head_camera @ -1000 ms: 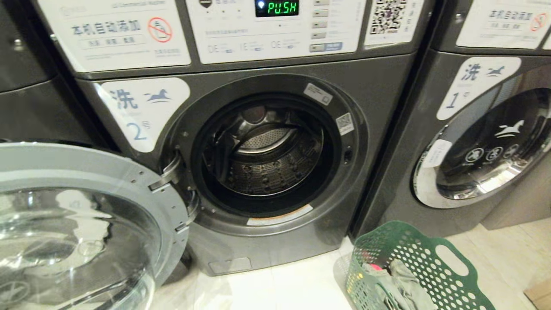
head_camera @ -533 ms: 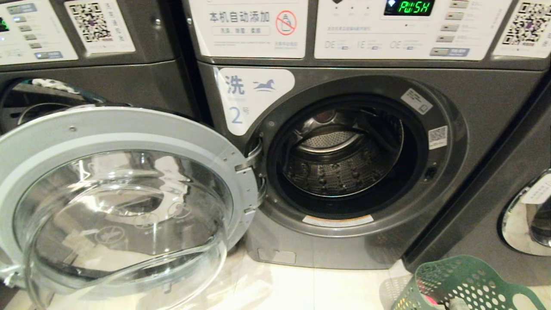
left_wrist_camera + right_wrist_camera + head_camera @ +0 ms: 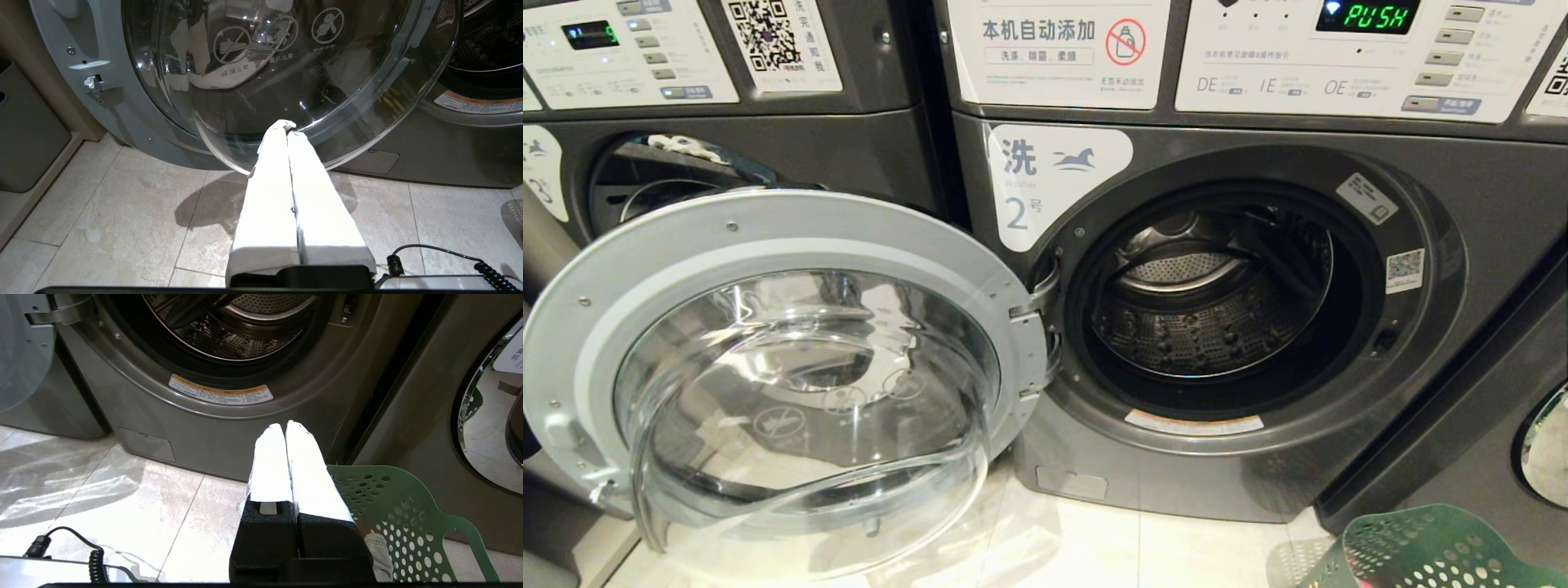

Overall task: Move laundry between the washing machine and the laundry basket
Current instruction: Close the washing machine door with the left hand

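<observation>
The green basket (image 3: 408, 506) sits at about four o'clock from the washer (image 3: 1217, 302), right under the right tool (image 3: 285, 426); the left tool (image 3: 287, 125) faces the open door (image 3: 784, 367). Both tools are closed, empty.

The washing machine (image 3: 1241, 327) marked 2 stands between 2 like machines, its door (image 3: 784, 376) swung out to the left. The laundry basket (image 3: 1437, 551) sits on the floor before its right corner.
</observation>
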Available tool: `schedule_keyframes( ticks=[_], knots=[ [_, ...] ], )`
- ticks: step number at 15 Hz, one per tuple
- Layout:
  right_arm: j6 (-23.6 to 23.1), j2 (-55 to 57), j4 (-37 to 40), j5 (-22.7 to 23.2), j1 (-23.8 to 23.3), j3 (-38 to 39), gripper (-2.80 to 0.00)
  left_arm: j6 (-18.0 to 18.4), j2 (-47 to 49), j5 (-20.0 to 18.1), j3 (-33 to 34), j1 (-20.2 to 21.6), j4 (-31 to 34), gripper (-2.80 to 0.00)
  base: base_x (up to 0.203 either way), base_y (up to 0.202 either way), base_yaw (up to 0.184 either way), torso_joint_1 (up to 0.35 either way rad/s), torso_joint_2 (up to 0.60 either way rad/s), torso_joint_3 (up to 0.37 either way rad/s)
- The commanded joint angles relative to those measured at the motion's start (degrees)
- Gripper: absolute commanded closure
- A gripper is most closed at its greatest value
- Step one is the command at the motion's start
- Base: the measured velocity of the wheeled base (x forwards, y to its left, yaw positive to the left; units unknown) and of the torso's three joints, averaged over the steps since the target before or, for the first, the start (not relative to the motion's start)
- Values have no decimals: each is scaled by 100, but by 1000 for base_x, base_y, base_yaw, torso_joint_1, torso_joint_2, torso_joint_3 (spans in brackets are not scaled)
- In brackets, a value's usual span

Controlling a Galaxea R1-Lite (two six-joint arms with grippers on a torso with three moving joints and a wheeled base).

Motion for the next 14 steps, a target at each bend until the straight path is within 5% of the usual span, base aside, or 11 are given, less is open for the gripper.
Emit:
schedule_keyframes(
  ticks=[1,14],
  knots=[
    [-7,9,5,3,-2,0,0,-1,2,1,0,-2,2,0,0,0,0,0,0,0],
    [-15,9,5,3,-2,0,0,-1,2,1,0,-2,1,0,-130,0,0,1,3,2]
  ],
)
